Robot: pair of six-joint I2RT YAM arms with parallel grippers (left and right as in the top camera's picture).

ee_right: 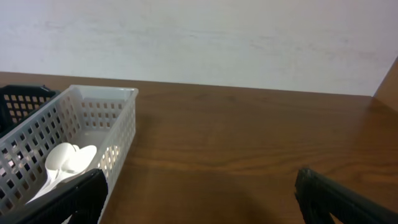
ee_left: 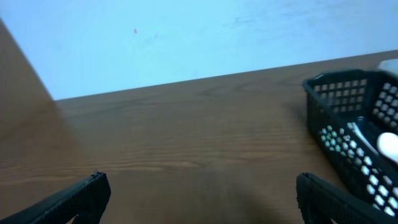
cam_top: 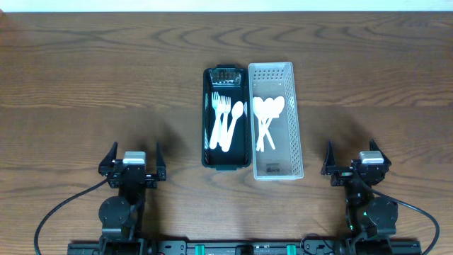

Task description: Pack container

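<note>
A black perforated basket (cam_top: 209,113) sits at the table's middle and holds white plastic forks (cam_top: 221,117) and a spoon. Touching its right side is a white perforated basket (cam_top: 296,120) holding several white spoons (cam_top: 267,113). My left gripper (cam_top: 132,161) is open and empty near the front left; its wrist view shows the black basket (ee_left: 339,106) to the right. My right gripper (cam_top: 359,163) is open and empty near the front right; its wrist view shows the white basket (ee_right: 118,121) with spoons (ee_right: 65,162) to the left.
The wooden table (cam_top: 92,85) stretches wide on both sides of the baskets. A pale wall (ee_right: 205,37) stands behind the far edge. Cables run from both arm bases at the front edge.
</note>
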